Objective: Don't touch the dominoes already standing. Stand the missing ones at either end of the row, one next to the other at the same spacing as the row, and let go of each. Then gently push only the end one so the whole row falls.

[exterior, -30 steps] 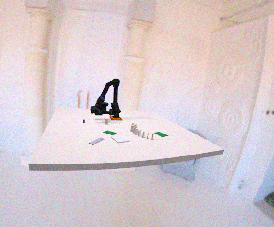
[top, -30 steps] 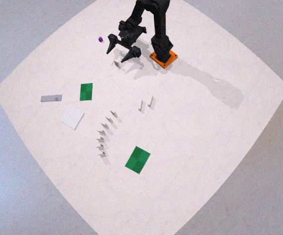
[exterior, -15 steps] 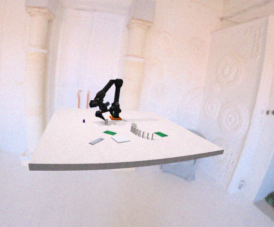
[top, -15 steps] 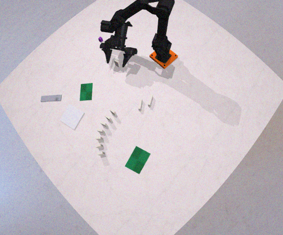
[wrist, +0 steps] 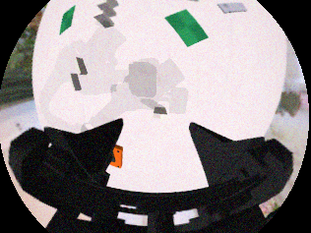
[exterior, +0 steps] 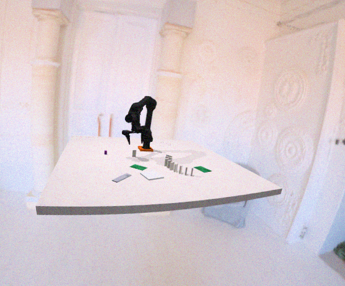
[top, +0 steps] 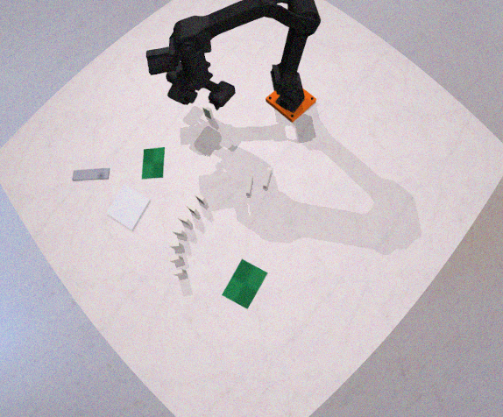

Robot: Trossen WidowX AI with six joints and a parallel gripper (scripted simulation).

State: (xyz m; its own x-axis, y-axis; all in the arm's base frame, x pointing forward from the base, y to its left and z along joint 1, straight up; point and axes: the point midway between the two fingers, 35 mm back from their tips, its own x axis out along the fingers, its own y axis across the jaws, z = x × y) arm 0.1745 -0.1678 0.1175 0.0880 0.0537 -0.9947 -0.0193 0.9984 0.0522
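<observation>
My gripper [top: 203, 102] [exterior: 135, 143] [wrist: 156, 123] is wide open and empty, above the table near the arm's base. A single grey domino [top: 207, 113] [exterior: 134, 153] [wrist: 159, 110] stands upright below it, clear of the fingers. A curved row of several standing dominoes runs across the middle, from one end domino [top: 201, 201] to the other end domino [top: 181, 274] [exterior: 192, 171]; the wrist view shows only part of the row. Two more dominoes, one [top: 250, 186] [wrist: 76, 82] and another [top: 267, 178] [wrist: 82, 66], stand side by side between the row and the base.
Two green cards lie flat, one [top: 152, 162] [exterior: 138, 167] [wrist: 186, 28] left of the row and one [top: 244, 283] [exterior: 202, 169] [wrist: 68, 20] right of it. A white square [top: 129, 208] [exterior: 151, 175] and a grey bar [top: 90, 174] [exterior: 121, 177] [wrist: 232, 7] lie left. A purple cube [exterior: 105, 152] is farther back.
</observation>
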